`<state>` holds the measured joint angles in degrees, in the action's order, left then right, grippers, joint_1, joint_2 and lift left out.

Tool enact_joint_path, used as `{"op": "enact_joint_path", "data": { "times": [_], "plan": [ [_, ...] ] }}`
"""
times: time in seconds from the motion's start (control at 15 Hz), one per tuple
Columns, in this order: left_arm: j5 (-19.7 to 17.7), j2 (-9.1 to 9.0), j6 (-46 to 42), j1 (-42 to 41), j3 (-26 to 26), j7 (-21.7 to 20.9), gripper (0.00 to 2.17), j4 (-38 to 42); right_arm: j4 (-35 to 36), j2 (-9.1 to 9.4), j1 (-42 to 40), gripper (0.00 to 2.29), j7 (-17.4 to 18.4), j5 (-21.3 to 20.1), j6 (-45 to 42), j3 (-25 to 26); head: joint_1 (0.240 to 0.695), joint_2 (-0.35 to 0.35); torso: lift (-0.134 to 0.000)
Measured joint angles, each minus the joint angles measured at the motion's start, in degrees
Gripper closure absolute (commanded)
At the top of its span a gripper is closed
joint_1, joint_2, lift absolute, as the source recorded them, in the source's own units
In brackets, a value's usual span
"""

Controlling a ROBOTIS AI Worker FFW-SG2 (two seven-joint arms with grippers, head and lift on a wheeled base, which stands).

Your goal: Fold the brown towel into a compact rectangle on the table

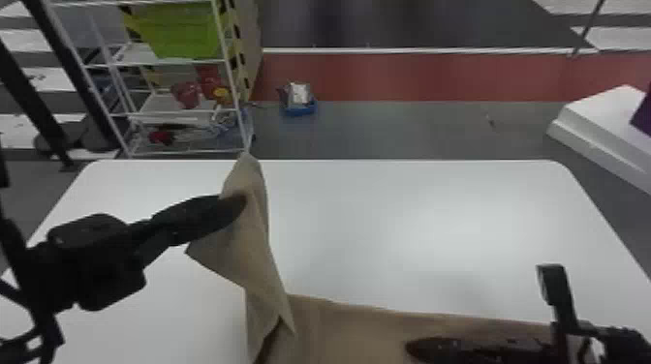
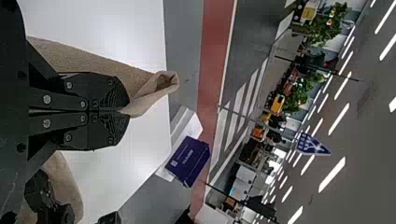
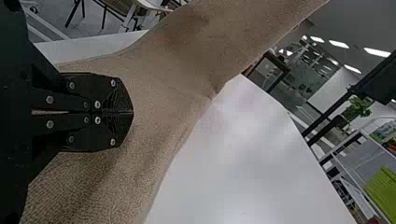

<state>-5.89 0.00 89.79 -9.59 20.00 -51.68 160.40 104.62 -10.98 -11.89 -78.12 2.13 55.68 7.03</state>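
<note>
"Gripping anything, the left tool point(image 1: 240, 202)?" asks the first observer.

"Yes. Fingers closed together, an edge of the brown towel point(image 1: 254, 232) pinched at the tips, left of centre in the head view. Cloth hangs from there toward bottom centre."

"And the rest?"

"Along the bottom of the frame, centre to lower right, at the near side of the table point(image 1: 460, 218). Long axis, as far as visible, roughly left to right."

"Right tool point(image 1: 411, 347)?"

"Lower right, over the spread cloth. Fingers together, nothing seen between them. Contact with the cloth: cannot tell."

"So what does the fold turn on?"

"Raised end lies up and left of the spread part. Left tool has that end; right tool is nearer the spread. Judgement: the held end probably wants carrying rightward along the long axis, then down. Risk: hanging cloth twists, lands skewed."
</note>
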Motion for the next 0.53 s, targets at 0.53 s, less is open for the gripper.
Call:
{"op": "enact_joint_path", "data": {
  "times": [0.53],
  "plan": [
    [-0.01,0.0,0.0,0.25,-0.05,0.09,1.42,-0.35,-0.52,1.58,2.7,2.02,4.31,-5.08,0.1,-8.19,0.695,0.135,-0.124]
  ]
}}
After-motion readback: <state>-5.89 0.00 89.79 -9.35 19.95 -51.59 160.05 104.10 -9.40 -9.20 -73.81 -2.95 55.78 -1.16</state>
